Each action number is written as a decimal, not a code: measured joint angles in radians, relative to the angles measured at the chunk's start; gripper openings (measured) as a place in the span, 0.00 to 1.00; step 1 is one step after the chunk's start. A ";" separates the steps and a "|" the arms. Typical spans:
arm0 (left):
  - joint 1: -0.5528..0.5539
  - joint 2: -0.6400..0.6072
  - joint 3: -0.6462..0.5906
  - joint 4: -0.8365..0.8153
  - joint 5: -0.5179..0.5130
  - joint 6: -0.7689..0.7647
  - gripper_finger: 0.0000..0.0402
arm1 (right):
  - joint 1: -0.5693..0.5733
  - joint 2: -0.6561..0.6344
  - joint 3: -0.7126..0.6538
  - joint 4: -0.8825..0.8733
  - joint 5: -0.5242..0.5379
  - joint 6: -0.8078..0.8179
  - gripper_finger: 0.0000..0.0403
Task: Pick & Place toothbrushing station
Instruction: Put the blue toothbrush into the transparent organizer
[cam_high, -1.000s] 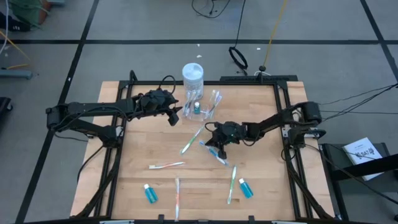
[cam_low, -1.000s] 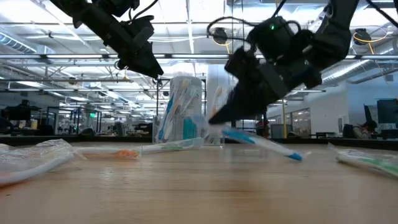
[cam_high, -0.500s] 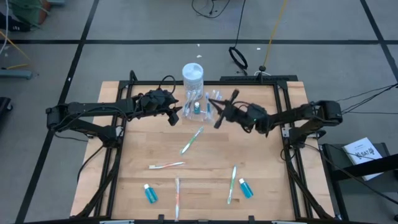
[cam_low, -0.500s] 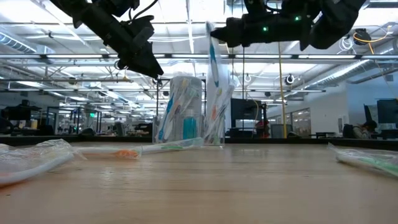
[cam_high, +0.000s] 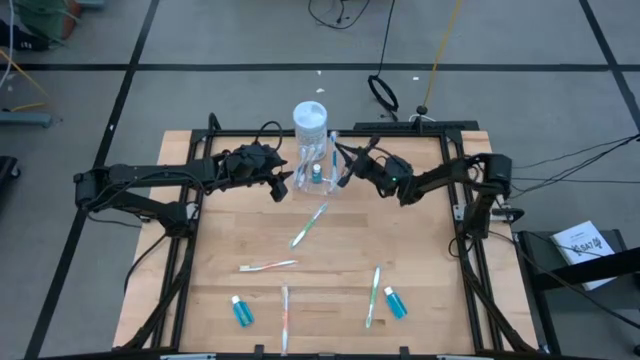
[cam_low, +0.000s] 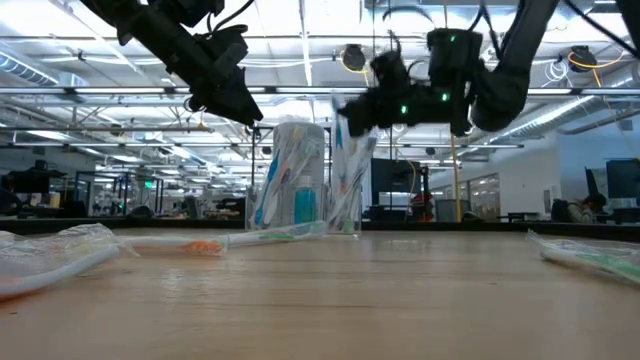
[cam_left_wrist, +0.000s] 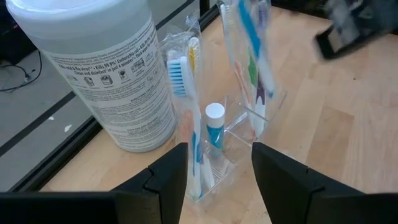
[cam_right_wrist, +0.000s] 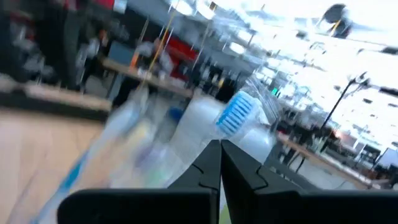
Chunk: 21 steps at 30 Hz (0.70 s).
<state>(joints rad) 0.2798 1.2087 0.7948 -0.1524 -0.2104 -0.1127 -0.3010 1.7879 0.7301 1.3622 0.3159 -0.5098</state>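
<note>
the left gripper (cam_high: 283, 186) hovers above the worktop (cam_high: 220, 240), fingers spread and holding nothing, just beside the toothbrushing station (cam_high: 322, 172) near the far edge. a white jar (cam_high: 309, 122) stands behind it. the right gripper (cam_high: 345, 156) is pinched shut on a wrapped toothbrush (cam_high: 334, 160) over the station.

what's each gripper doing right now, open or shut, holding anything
Left gripper: open, holding nothing, beside the clear holder.
Right gripper: shut on a wrapped toothbrush above the holder.
</note>
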 joint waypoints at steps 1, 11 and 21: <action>0.000 0.000 0.000 0.000 0.000 0.000 0.46 | -0.004 0.019 0.000 -0.005 -0.001 -0.001 0.00; 0.000 0.000 0.000 0.000 0.000 0.013 0.46 | 0.079 0.060 -0.001 -0.073 0.121 -0.157 0.00; 0.000 0.000 0.000 0.000 0.000 0.012 0.46 | 0.211 0.060 -0.002 -0.158 0.395 -0.327 0.00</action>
<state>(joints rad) 0.2794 1.2087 0.7948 -0.1528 -0.2104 -0.1004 -0.0904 1.8481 0.7284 1.2040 0.7104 -0.8370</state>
